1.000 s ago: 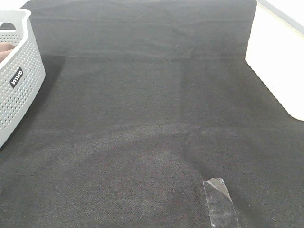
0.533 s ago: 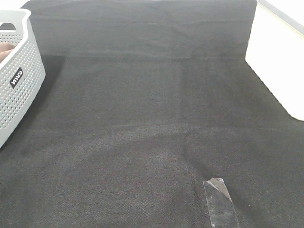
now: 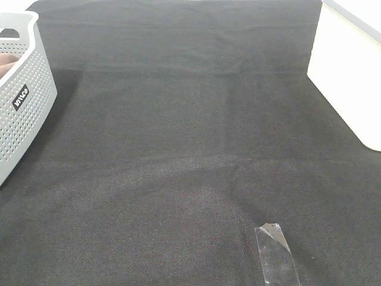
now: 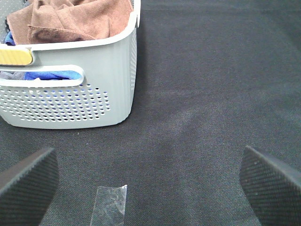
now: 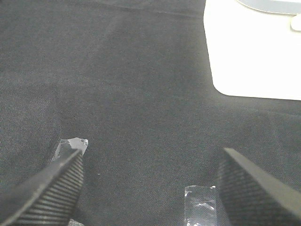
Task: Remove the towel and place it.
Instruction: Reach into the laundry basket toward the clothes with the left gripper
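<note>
The grey perforated basket (image 3: 24,98) is sitting at the far left edge of the black table cloth (image 3: 178,131). The brown towel (image 4: 80,19) is lying bunched inside the basket, heaping up to its rim. A blue cloth (image 4: 49,75) is showing through the basket's handle slot below it. The left gripper (image 4: 149,162) is hovering over the table cloth near the basket's perforated side, its two fingers standing wide apart and empty. A clear strip of tape (image 4: 109,205) is lying flat between them. Well apart from the basket, the right gripper (image 5: 151,153) is hanging above the table cloth, its jaws likewise spread wide, with another tape piece (image 5: 200,206) lying beside one finger. Farthest from the basket, a white surface (image 3: 348,77) is bordering the table cloth.
</note>
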Robot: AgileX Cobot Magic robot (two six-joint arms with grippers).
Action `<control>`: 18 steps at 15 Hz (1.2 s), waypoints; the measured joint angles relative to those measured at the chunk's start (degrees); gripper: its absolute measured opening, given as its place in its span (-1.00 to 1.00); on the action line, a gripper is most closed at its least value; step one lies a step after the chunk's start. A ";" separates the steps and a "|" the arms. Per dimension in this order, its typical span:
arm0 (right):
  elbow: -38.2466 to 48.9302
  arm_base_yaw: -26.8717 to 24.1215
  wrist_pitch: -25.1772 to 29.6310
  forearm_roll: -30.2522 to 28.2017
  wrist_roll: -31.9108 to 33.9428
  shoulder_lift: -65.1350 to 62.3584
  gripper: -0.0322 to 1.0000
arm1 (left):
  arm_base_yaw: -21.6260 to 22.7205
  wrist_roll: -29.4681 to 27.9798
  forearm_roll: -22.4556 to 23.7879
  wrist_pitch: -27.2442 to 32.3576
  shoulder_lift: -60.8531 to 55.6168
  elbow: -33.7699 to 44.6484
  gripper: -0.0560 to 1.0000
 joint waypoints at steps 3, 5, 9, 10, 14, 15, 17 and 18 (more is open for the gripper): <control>0.00 0.00 0.00 0.00 0.00 0.00 0.46 | 0.00 1.20 0.00 0.00 0.00 0.00 0.98; 0.00 0.00 0.00 0.00 0.00 0.00 0.46 | 0.00 1.43 0.00 0.00 0.00 0.00 0.98; 0.00 0.00 0.00 0.00 0.00 0.00 0.46 | 0.00 1.43 0.00 0.00 0.00 0.00 0.98; 0.00 0.00 0.00 0.00 0.00 0.00 0.46 | 0.00 1.43 0.00 0.00 0.00 0.00 0.98; 0.00 0.00 0.00 0.00 0.00 0.00 0.46 | 0.00 1.49 -0.06 0.00 0.00 0.00 0.98; 0.00 0.00 0.00 0.00 0.00 0.00 0.46 | 0.00 1.49 -0.11 0.00 0.00 0.00 0.98; 0.00 0.00 0.00 0.00 0.00 0.00 0.46 | 0.00 1.49 -0.17 0.00 0.00 0.00 0.98; 0.00 0.00 0.00 0.00 0.00 0.00 0.46 | 0.00 1.49 -0.17 0.00 0.00 0.00 0.98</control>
